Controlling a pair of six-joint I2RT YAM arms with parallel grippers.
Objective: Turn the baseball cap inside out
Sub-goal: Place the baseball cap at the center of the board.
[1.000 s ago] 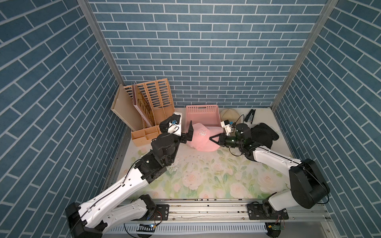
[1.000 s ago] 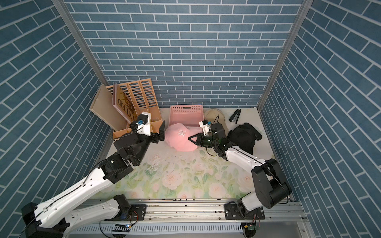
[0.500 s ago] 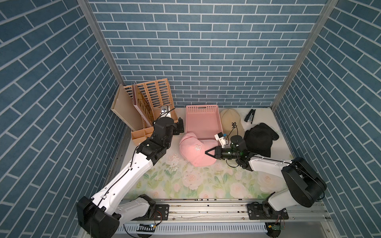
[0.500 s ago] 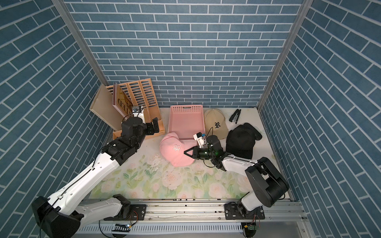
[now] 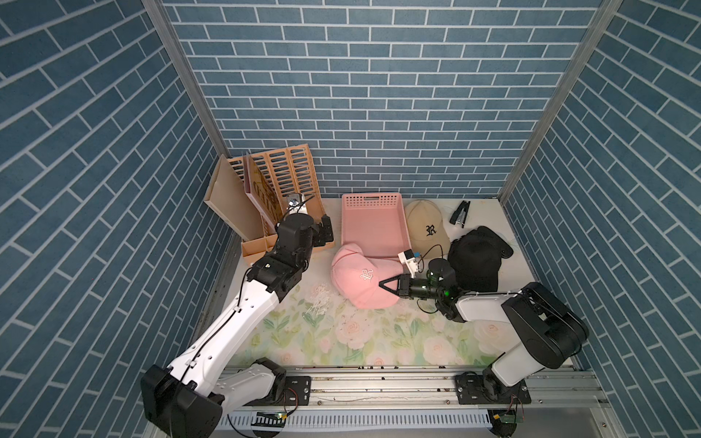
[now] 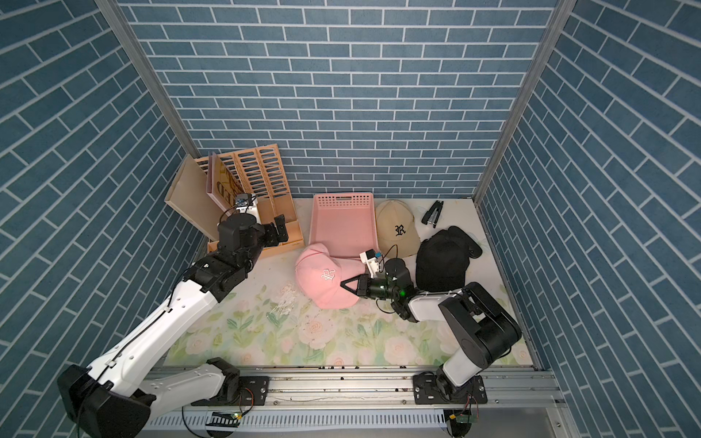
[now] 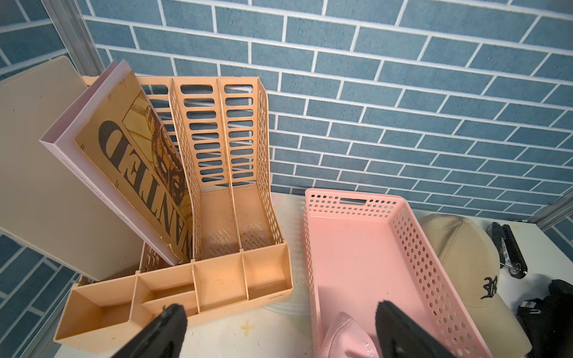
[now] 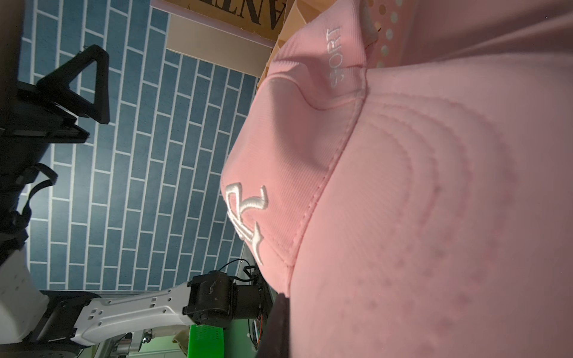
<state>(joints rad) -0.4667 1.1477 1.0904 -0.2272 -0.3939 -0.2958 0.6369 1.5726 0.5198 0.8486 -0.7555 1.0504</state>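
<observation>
The right gripper (image 5: pixel 384 283) has its jaws closed on the edge of the brim of the pink cap (image 5: pixel 358 278). The cap is held crown-up above the floral mat (image 5: pixel 341 333), and its embroidered letter faces up just ahead of the fingertips. The cap's opening faces down toward the mat and no lining shows, so the turning looks barely begun. The left gripper (image 5: pixel 325 232) stands wide open and holds nothing. It hovers by the desk organizer (image 5: pixel 261 246), with the crown off to its side, lower and apart from it.

To do this step well, the right gripper should probably use the brim as an anchor. It should lift and tip the brim so the crown's underside turns toward the left gripper, without letting the stiff brim slide out of a hold that seems to sit near its very edge. The left gripper then needs to cross to the crown's back rim, on the far side of the cap from the right fingertips. There it can pinch that rim or press the crown's top inward. The pink basket (image 5: pixel 371 197) sits just behind the cap, toward the back wall, so drawing the cap toward the front of the table would likely give room. The soft crown should fold easily, but the brim will not.
</observation>
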